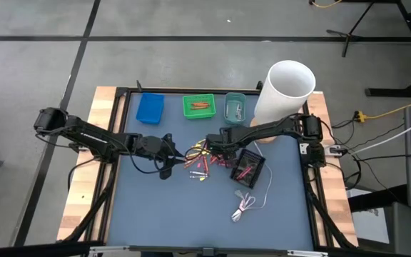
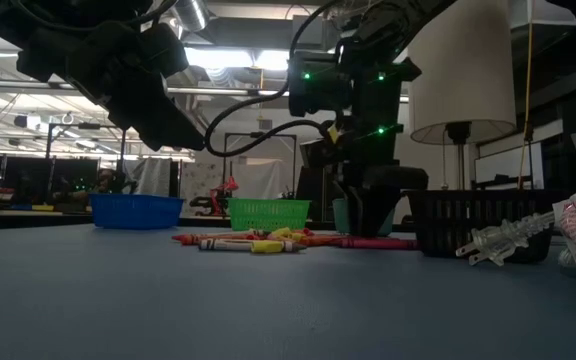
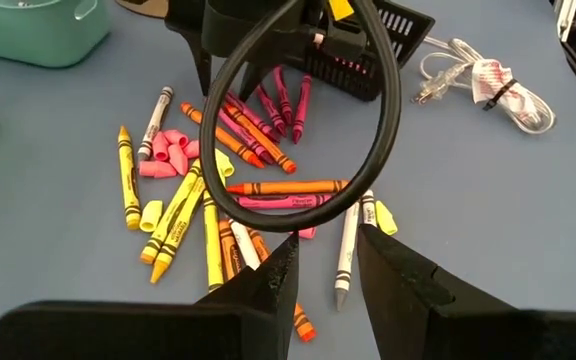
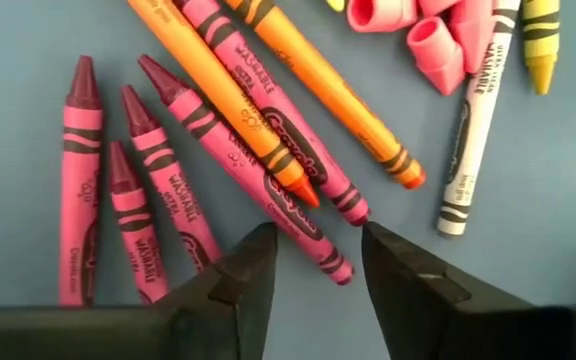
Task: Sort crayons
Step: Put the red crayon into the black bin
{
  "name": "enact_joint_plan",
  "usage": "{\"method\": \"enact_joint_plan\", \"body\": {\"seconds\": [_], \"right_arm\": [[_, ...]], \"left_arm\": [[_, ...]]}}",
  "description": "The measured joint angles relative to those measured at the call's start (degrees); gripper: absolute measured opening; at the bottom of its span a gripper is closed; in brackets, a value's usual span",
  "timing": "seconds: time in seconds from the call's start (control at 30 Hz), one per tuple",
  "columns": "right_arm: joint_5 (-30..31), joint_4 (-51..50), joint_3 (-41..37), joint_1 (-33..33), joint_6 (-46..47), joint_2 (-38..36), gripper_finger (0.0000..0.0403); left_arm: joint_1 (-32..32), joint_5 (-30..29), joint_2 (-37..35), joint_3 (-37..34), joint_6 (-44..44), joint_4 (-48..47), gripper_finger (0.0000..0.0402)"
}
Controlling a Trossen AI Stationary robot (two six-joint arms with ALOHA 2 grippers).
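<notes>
**Four cameras around one table**

The high view looks straight down on the whole table (image 1: pixel 155 214) from far above. The low view sits at table height and looks level across it into the room. The left wrist view looks down at a slant on the crayons (image 3: pixel 208 190) from a moderate height. The right wrist view is very near to the crayons. All four views share the crayon heap; the high, low and left wrist views also share the black basket (image 1: pixel 249 168).

Blue tray (image 1: pixel 150 108), green tray (image 1: pixel 198 106), teal tray (image 1: pixel 235 107), black basket (image 1: pixel 249 168), coiled white cable (image 1: pixel 245 207)
</notes>
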Motion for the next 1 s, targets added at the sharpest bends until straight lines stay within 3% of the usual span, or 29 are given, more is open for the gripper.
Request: {"method": "enact_joint_plan", "body": {"seconds": [0.43, 0.87, 1.0], "right_arm": [[-0.51, -0.04, -0.1, 0.09, -0.01, 0.17, 0.0026], [-0.45, -7.53, 6.33, 0.0, 0.51, 0.72, 0.0022], [-3.4, -11.16, 10.23, 0.0, 1.58, 0.72, 0.0023]], "left_arm": [[0.0, -0.02, 0.02, 0.0, 0.0, 0.09, 0.009], [0.0, -0.47, 0.0, 0.02, 0.0, 0.09, 0.009], [0.0, -0.52, 0.0, 0.04, 0.02, 0.18, 0.009]]}}
